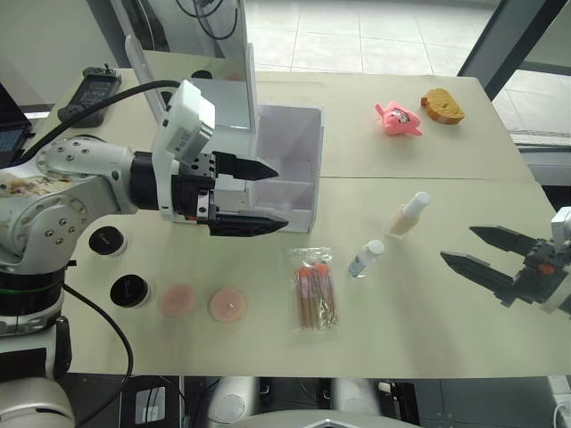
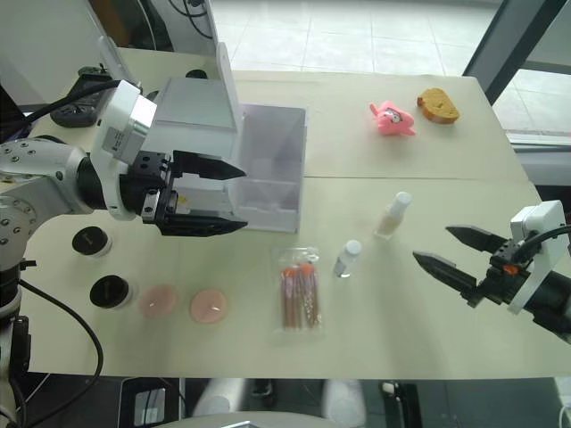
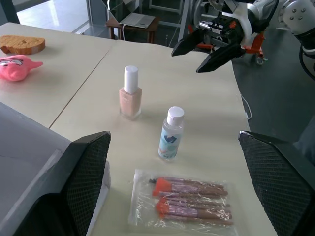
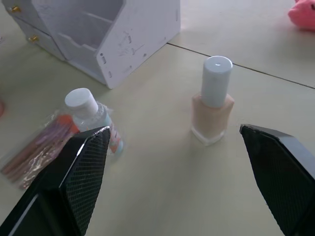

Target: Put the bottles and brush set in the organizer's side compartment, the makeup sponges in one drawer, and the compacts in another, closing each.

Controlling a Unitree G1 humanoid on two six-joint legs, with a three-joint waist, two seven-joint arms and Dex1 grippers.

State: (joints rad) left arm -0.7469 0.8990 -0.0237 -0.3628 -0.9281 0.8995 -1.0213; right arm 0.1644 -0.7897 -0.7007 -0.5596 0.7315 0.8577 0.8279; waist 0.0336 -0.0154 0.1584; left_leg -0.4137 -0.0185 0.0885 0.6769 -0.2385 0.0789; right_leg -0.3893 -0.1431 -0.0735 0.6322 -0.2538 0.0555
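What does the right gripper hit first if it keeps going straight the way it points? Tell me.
Probably the taller beige bottle: it stands between the open fingers of the right gripper, nearly centred in the right wrist view. The shorter clear bottle sits off to one side. Depth is uncertain.

No text can be read; the blue label [image 3: 169,143] on the shorter bottle [image 3: 171,133] is too small to read.

The box [image 1: 285,169] is sitting at the back of the table [image 1: 428,294]. In front of it, from my left, are lying two sponges [image 1: 177,300], the brush packet [image 1: 313,291] and two bottles [image 1: 365,259].
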